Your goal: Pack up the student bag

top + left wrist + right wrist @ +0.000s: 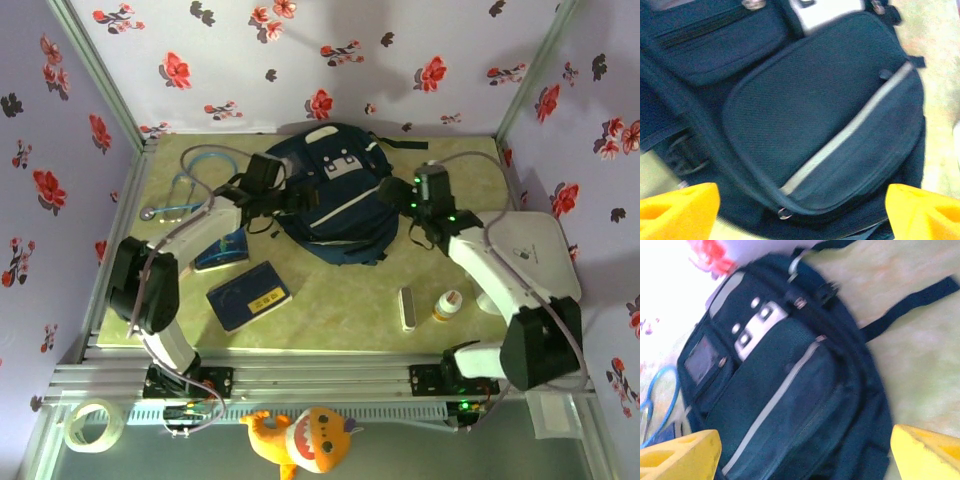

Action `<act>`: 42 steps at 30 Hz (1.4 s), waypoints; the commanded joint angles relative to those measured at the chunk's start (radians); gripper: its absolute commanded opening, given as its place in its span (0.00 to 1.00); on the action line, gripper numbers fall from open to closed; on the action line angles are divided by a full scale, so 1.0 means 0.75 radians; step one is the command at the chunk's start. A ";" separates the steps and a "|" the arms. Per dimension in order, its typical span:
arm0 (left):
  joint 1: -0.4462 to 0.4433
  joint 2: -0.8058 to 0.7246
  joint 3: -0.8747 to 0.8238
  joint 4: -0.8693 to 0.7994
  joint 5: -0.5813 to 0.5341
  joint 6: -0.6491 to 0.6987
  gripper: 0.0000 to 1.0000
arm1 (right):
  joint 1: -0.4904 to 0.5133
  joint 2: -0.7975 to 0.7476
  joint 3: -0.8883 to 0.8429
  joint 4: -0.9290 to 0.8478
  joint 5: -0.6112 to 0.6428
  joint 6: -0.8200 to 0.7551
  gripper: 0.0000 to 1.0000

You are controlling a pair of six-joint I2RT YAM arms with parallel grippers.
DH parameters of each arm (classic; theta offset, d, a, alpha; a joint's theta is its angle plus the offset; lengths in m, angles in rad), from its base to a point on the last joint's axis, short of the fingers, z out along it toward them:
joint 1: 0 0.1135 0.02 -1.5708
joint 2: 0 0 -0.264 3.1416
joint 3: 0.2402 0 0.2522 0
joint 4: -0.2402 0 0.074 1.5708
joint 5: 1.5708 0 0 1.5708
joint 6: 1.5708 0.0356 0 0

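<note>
Plainly, the student bag (pixel 335 195) is a soft load. It lies flat at the back middle of the desk (pixel 340 330), front face up, between the two arms. I judge that its cloth will sag and fold when lifted rather than keep its shape. It looks grippy rather than slippery, and how heavy it is I cannot tell. A pinch on a flat panel would gather only loose fabric, so the better holds are a zip pull, a seam edge or a strap. The left claw (pixel 268 185) hangs at the bag's edge on its own side, jaws spread wide with nothing between them. The right claw (pixel 425 200) stands at the opposite edge, likewise gaping and empty. The top view alone lays out what waits around the bag: a dark blue book (pixel 248 296), a second book (pixel 222 250) by the left arm, a stethoscope (pixel 185 195), a white case (pixel 407 308) and a small bottle (pixel 447 305). The left wrist view brings the front pocket (pixel 820 115) close, with its pale stripe and a metal zip pull (pixel 785 214) at the lower rim. The right wrist view adds the white patches (pixel 760 322) and a strap (pixel 910 302) trailing across the desk. Whether the main compartment is unzipped, none of them settles.
</note>
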 commanded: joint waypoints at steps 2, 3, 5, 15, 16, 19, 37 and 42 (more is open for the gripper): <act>0.073 -0.039 -0.132 0.019 -0.051 -0.088 0.93 | 0.097 0.150 0.117 -0.040 -0.052 -0.065 0.88; 0.087 -0.023 -0.133 0.030 -0.049 -0.095 0.94 | 0.110 0.184 0.134 -0.031 -0.069 -0.055 0.88; 0.107 0.044 -0.105 0.049 -0.028 -0.106 0.95 | 0.131 0.227 0.147 -0.003 -0.095 -0.036 0.88; 0.124 0.427 0.207 0.107 0.090 -0.116 0.96 | 0.147 0.171 0.081 0.016 -0.109 -0.013 0.88; 0.124 0.448 0.225 0.120 0.103 -0.113 0.96 | 0.146 0.154 0.066 0.018 -0.105 -0.017 0.89; 0.122 0.520 0.297 0.127 0.175 -0.087 0.96 | 0.146 0.125 0.038 0.014 -0.089 -0.016 0.89; 0.193 0.066 -0.002 -0.021 0.117 0.092 1.00 | 0.488 0.157 0.112 -0.157 0.020 -0.152 0.88; 0.303 -0.230 -0.222 -0.038 0.000 0.080 1.00 | 0.707 0.343 0.222 -0.249 0.100 -0.202 0.87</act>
